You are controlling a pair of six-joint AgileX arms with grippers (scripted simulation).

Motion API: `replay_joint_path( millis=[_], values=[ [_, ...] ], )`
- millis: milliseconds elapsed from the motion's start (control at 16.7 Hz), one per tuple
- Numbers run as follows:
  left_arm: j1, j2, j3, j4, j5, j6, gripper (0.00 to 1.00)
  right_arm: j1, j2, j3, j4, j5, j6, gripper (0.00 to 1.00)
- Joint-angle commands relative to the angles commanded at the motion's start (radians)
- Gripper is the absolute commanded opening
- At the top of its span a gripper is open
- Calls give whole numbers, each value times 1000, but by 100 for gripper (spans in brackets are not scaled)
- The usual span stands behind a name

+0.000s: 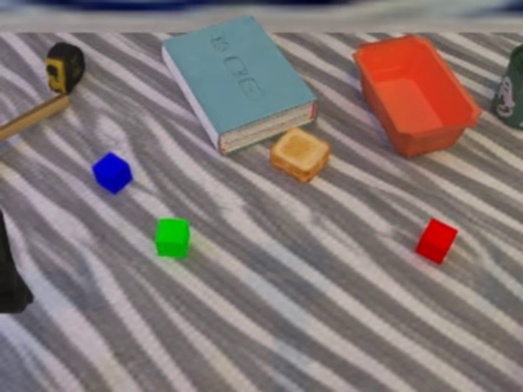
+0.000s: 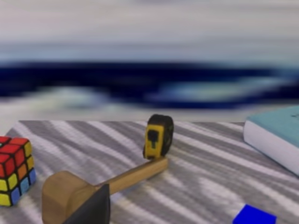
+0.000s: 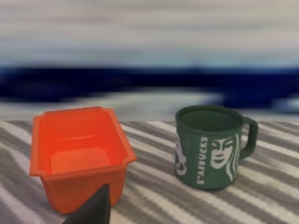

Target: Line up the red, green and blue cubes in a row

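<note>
Blue cube [image 1: 112, 172] at 9 o'clock and green cube [image 1: 172, 238] at 8 sit near the left arm [image 1: 12, 278], parked at the worktop's left edge. Red cube [image 1: 436, 240] lies alone at 4, the right arm's side. Fingers' state: cannot tell.

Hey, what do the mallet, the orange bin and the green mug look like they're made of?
Mallet: looks like wood, tan head and handle with a dull matte finish. Bin: probably plastic, with thin, evenly coloured walls and a soft sheen inside. Mug: glazed ceramic or plastic, I can't tell which; smooth dark green surface with a white printed logo.
</note>
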Motion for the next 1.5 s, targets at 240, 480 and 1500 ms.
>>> replay_joint_path(
  millis=[240,480,1500],
  values=[
    [0,0,0,0,0,0,100,5,31,30,-21,2,-13,100],
    [0,0,0,0,0,0,100,44,220,204,-142,3,-85,100],
    [0,0,0,0,0,0,100,311,1788,1321,-987,3,-579,100]
  ],
)
